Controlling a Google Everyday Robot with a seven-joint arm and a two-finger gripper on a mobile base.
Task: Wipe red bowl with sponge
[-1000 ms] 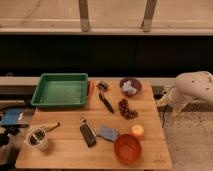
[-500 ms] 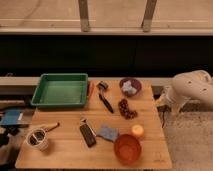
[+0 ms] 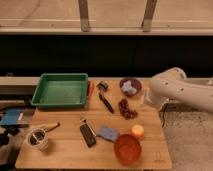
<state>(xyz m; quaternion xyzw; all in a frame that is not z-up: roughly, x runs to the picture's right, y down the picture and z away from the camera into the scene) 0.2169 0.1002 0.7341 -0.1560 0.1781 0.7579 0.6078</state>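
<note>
The red bowl point(image 3: 127, 149) stands upright at the table's front right. The blue-grey sponge point(image 3: 107, 133) lies flat just left of and behind it, with no visible gap between them. An orange fruit point(image 3: 137, 131) sits just behind the bowl. My white arm point(image 3: 180, 90) reaches in from the right. My gripper point(image 3: 146, 100) is at its lower end by the table's right edge, near the purple bowl point(image 3: 130, 87), well behind the red bowl and the sponge. It holds nothing that I can see.
On the wooden table point(image 3: 65, 150) are a green tray point(image 3: 60, 91) at back left, a black-handled tool point(image 3: 105, 100), dark grapes point(image 3: 126, 109), a black remote-like object point(image 3: 88, 135), and a cup point(image 3: 37, 138) at front left. A blue object point(image 3: 11, 118) lies off the left edge.
The white arm has edged a little left toward the table's right edge. The bowl, sponge and other objects have not moved.
</note>
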